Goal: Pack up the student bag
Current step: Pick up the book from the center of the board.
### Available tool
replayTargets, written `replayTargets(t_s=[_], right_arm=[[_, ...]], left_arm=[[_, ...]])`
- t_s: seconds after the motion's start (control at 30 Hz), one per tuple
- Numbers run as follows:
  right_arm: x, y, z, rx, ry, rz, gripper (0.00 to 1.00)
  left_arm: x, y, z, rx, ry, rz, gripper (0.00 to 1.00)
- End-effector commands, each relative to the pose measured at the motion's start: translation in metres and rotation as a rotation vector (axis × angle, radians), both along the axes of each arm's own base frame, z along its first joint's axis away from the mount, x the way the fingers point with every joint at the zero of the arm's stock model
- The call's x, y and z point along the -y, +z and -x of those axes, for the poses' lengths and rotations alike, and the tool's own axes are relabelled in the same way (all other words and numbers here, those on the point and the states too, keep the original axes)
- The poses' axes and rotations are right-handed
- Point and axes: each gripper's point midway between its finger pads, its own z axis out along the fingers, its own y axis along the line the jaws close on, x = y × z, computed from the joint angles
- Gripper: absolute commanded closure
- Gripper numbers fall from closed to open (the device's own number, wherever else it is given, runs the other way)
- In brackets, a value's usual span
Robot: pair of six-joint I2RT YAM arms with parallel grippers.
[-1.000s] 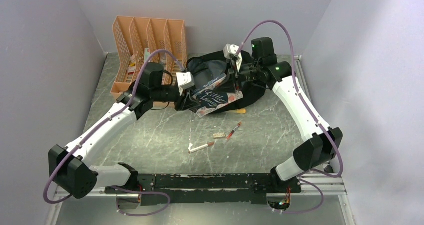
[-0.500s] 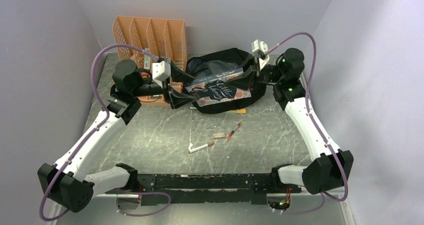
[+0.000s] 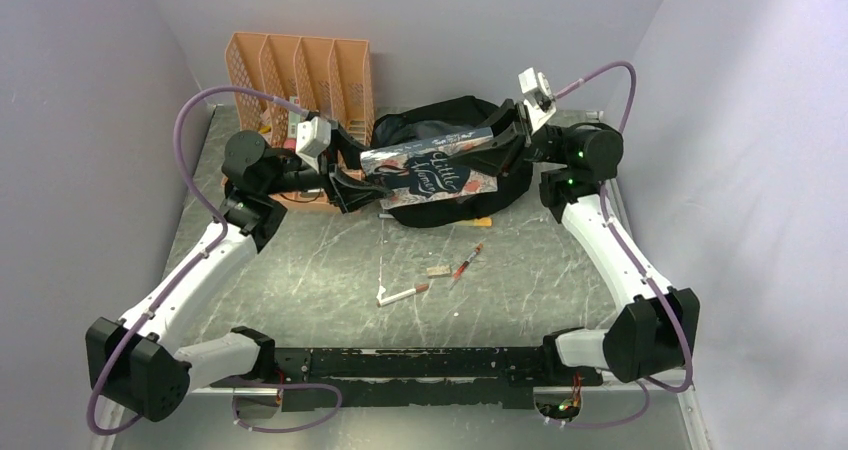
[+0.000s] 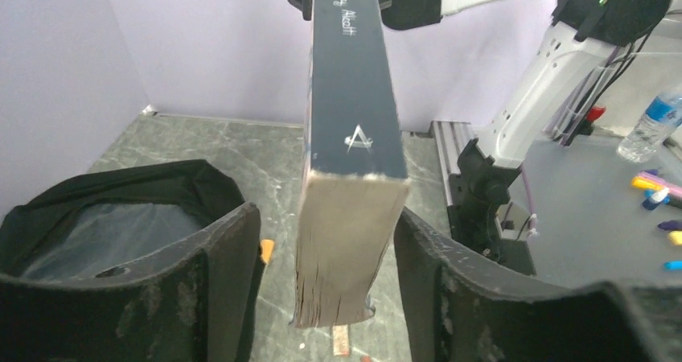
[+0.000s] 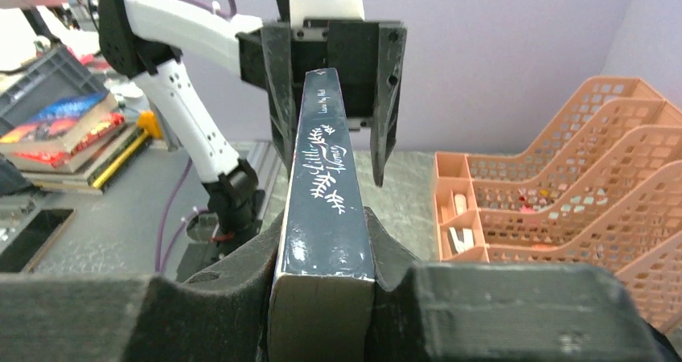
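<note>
Above marbled table [image 3: 330, 260], lilac walls [image 3: 100, 70], right end effector [image 5: 323, 277] clamping book [image 3: 430, 170], left end effector [image 4: 322, 225] agape

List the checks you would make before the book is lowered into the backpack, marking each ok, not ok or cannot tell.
1. Right pincer clamping book: ok.
2. Left pincer open: ok, jaws astride the book's other end.
3. Student bag mouth open: ok, lining shows.
4. Book lined up with the mouth: cannot tell.
5. Pens packed: not ok, red pen and white pen lie on the table.
</note>
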Motion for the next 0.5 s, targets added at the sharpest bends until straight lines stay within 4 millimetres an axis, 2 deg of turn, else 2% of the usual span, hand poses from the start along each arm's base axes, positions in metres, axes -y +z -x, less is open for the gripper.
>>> replayTargets(t_s=[0.0,0.2,0.37,0.47], right_arm=[[-0.003,0.032,0.003,-0.025,-0.014,-0.156,1.00],[-0.010,0.031,0.006,-0.097,0.074,-0.219,1.00],[-0.017,0.027,0.003,-0.120,0.093,-0.231,1.00],[-0.022,0.024,0.000,-0.116,0.083,-0.222,1.00]], left_arm=[[0.000,0.015,0.007,0.027,-0.057,0.062,0.38],[0.001,0.017,0.009,-0.004,-0.068,0.112,0.44],[0.002,0.018,0.012,-0.026,-0.096,0.134,0.56],[0.003,0.017,0.012,-0.030,-0.105,0.125,0.66]])
